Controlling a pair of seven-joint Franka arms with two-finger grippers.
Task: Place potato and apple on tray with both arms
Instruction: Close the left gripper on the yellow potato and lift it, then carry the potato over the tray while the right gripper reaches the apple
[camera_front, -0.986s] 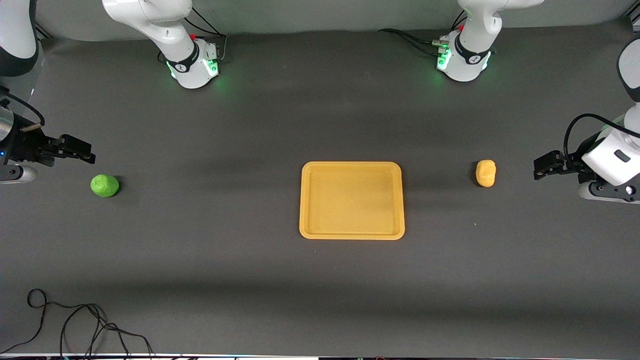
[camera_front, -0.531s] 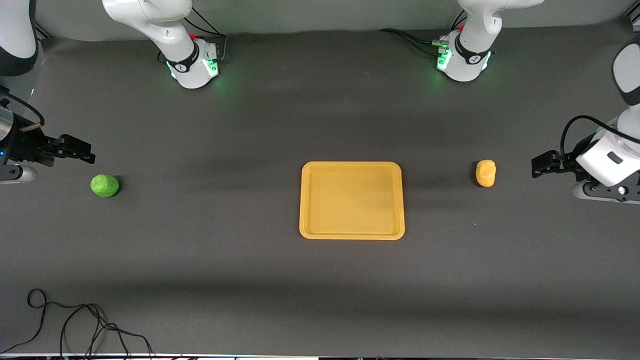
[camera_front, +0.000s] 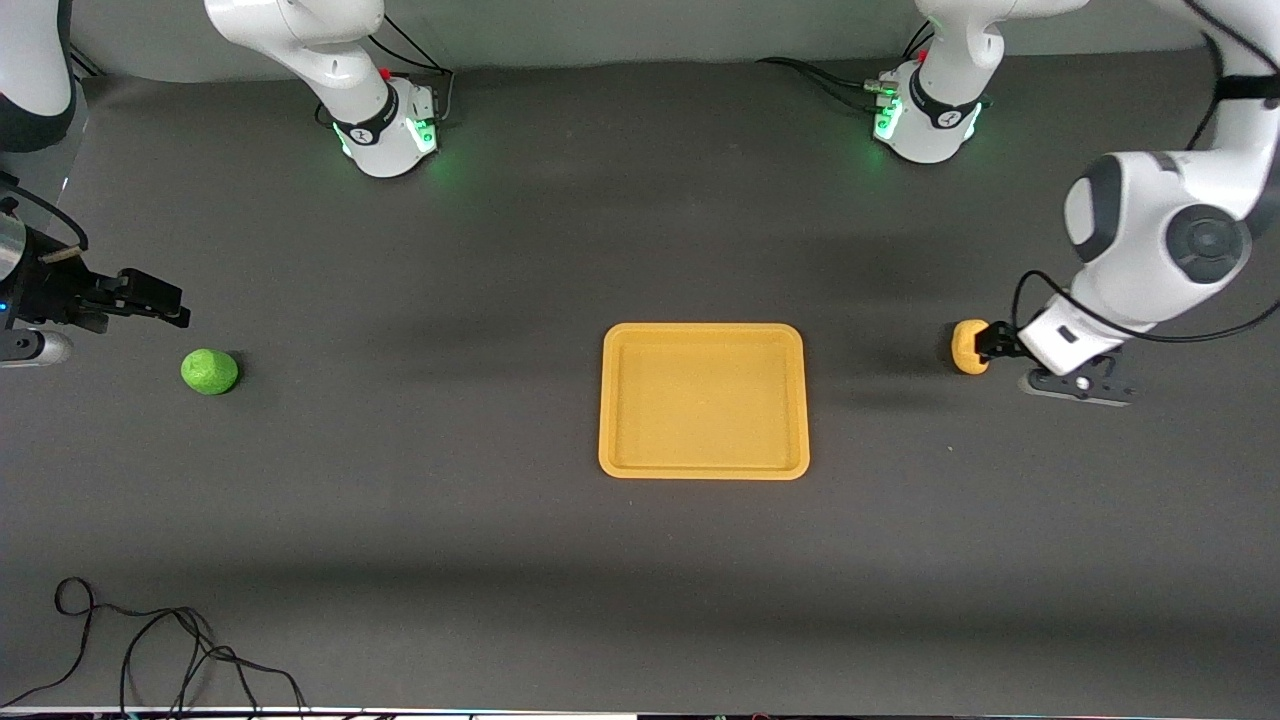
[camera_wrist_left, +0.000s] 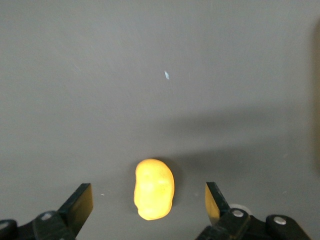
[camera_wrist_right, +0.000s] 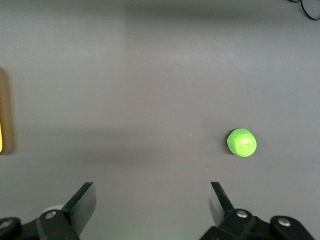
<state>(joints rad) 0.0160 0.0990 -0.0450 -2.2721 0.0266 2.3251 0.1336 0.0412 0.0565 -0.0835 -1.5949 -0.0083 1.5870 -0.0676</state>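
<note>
The yellow-orange potato (camera_front: 968, 346) lies on the table toward the left arm's end, beside the tray (camera_front: 703, 468). My left gripper (camera_front: 992, 343) is open right over the potato; in the left wrist view the potato (camera_wrist_left: 154, 189) lies between the two fingers with gaps on both sides (camera_wrist_left: 149, 207). The green apple (camera_front: 209, 371) lies toward the right arm's end. My right gripper (camera_front: 160, 300) is open and empty, up in the air beside the apple. In the right wrist view the apple (camera_wrist_right: 242, 142) lies off to one side of the gripper (camera_wrist_right: 152, 202).
The tray stands empty at the table's middle; its edge shows in the right wrist view (camera_wrist_right: 1, 135). A black cable (camera_front: 150, 650) lies near the table's front corner at the right arm's end. Both arm bases (camera_front: 385, 125) stand along the back.
My left arm has swung in from the table's end toward the tray and come down over the potato, with its fingers still well above it. The right arm has not moved.
</note>
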